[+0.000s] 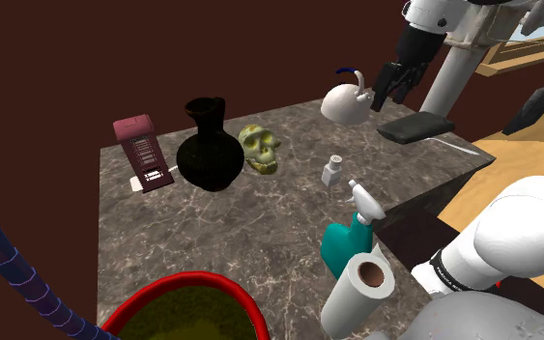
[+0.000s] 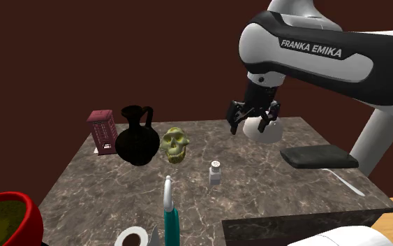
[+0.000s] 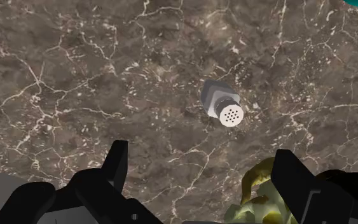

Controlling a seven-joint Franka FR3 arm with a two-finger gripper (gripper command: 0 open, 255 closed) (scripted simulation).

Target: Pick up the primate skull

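Hovering, jaws spread empty | yellow-green primate skull [image 1: 260, 149] sitting just beside black bulbous vase [image 1: 208, 145] | descent likely clearing vase.

Comes in from the shoulder view's upper right as a white arm [image 1: 516, 227] with dark joints and stretches down and toward that view's left. Ends in an all-black end effector [image 1: 392, 95], tilted there, fingertips lowest and leaning to the shoulder view's left. In the second exterior view, comes in from the upper right with a thick white link [image 2: 313, 49] lettered FRANKA EMIKA, then drops through a dark wrist [image 2: 263, 84] to the end effector [image 2: 249, 124], pointed downward. Hangs in the air with the two black fingers [image 3: 117, 165] spread well apart, clasping nothing and touching nothing.
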